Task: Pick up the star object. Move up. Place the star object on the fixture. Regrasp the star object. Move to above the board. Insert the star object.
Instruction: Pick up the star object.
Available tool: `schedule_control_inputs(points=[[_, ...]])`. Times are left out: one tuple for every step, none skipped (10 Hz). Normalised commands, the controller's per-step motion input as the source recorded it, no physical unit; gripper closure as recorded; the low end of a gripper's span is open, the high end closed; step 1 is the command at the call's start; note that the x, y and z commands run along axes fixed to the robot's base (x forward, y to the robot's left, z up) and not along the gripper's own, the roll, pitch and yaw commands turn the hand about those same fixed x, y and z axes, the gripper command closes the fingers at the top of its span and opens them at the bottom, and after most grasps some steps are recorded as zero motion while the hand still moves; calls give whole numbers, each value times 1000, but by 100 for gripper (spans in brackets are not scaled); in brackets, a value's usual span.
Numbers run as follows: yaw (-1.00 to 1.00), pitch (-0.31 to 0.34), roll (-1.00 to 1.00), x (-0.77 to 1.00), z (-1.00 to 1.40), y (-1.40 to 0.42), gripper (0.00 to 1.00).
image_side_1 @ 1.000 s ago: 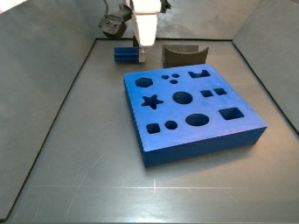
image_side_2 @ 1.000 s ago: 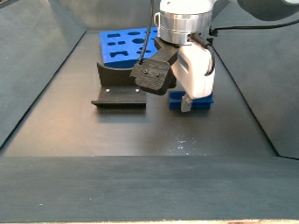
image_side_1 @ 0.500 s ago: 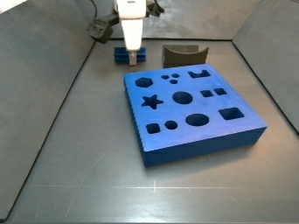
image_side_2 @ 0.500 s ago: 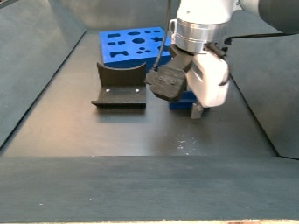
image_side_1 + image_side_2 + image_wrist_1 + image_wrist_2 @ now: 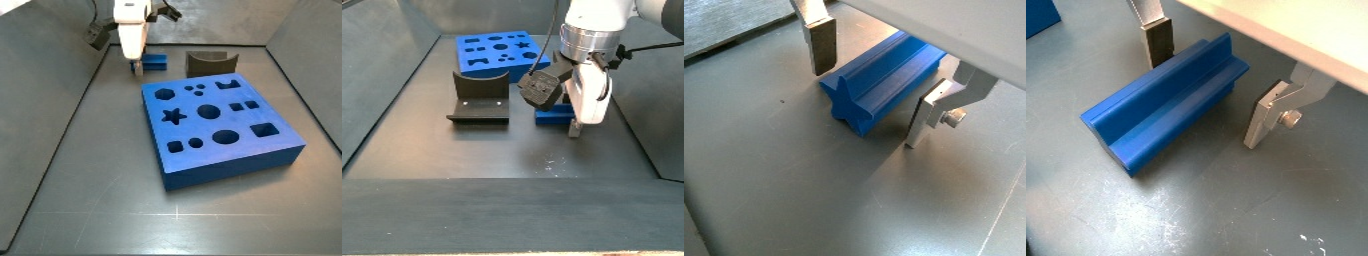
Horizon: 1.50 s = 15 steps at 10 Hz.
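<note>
Since a second ago the tool (image 5: pixel 871 90) has shifted sideways; its jaws stand wide, straddling the star (image 5: pixel 882 80) untouched on the floor; pickup pending.

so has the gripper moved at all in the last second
Yes. In a side view the gripper has shifted left, away from the fixture, and it stands open around the star object.

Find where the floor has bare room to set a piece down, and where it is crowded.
Bare floor lies between the board and the near edge, and along the board's side away from the fixture. It is crowded by the far wall, where the open gripper straddles the star object beside the fixture.
</note>
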Motion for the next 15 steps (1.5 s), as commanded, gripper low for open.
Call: schedule_control_inputs(points=[[0,-46,0,0,-66,-29,0],[0,171,-23,294,-46,-34,0],[-14,369,0,400,-94,0,0],[-34,389,0,380,0,0,0],[0,0,0,0,0,0,100],[0,0,-6,0,-37,0,100],[0,-54,-114,0,-37,0,100],[0,0,0,0,-6,0,100],[0,0,0,0,0,0,100],[0,0,0,0,0,0,100],[0,0,0,0,0,0,100],[0,0,0,0,0,0,100],[0,0,0,0,0,0,100],[0,0,0,0,0,0,100],[0,0,0,0,0,0,100]])
